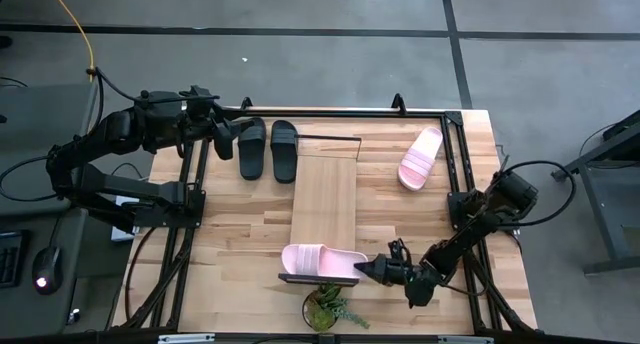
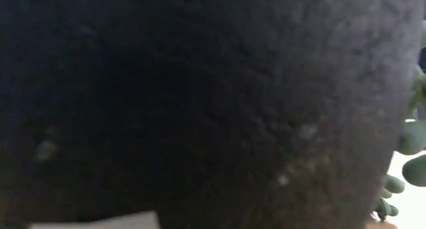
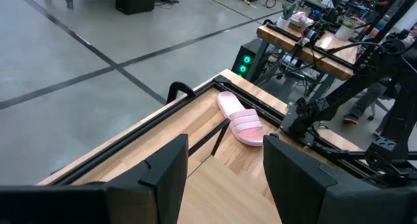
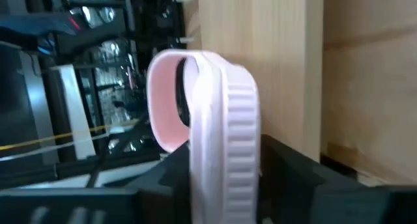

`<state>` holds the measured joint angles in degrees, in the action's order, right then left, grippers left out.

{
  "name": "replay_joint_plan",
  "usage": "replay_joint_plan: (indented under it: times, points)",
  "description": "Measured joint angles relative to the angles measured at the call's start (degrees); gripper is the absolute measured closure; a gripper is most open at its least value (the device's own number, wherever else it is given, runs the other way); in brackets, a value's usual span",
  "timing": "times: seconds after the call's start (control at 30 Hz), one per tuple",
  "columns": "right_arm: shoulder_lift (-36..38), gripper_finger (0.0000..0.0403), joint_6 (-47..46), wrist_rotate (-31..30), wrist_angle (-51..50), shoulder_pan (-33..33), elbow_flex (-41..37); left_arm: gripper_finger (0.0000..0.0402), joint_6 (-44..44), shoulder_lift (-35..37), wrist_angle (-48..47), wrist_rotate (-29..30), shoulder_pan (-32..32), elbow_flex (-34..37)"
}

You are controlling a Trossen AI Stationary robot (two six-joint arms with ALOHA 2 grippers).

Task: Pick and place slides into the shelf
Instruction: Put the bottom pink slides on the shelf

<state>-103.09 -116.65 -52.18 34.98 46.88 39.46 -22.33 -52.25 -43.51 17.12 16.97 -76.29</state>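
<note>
Right gripper [image 1: 368, 271] at near end of shelf [image 1: 326, 199], fingers either side of pink slide [image 1: 322, 259] lying across plank end; whether still pinching or letting go, cannot tell.
Step, judged: placing first pink slide; next, clear release and straight retreat without dragging it.
Left gripper [image 3: 225, 168] open, empty, over far-left tabletop corner.
Second pink slide [image 1: 420, 157] near far-right corner; black slides [image 1: 267, 148] by far edge.
Potted plant [image 1: 329, 307] at near edge crowds retreat; low camera blocked.

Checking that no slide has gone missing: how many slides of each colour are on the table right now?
Pink slides: 2, one on the shelf at its near end, one on the table by the right frame.
Black slides: 2, side by side near the left gripper.
Total: 4
</note>
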Motion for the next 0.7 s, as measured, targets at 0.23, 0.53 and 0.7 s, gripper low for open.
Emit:
replay_joint_plan:
  times: [0.23, 0.53, 0.7]
  points:
    - [0.00, 0.0164, 1.10, 3.18, -0.02, -1.03, 0.00, 0.0218, -0.02, 0.02, 0.00, 0.00, 0.01, 0.00]
    - [0.09, 0.0153, -2.75, 14.60, -3.49, -1.81, -0.02, 0.0218, -0.02, 0.00, 0.04, 0.02, 0.01, 0.00]
    - [0.04, 0.0153, -4.38, 11.85, -4.46, -1.54, -0.05, 0.0218, -0.02, 0.00, 0.07, 0.02, 0.01, 0.00]
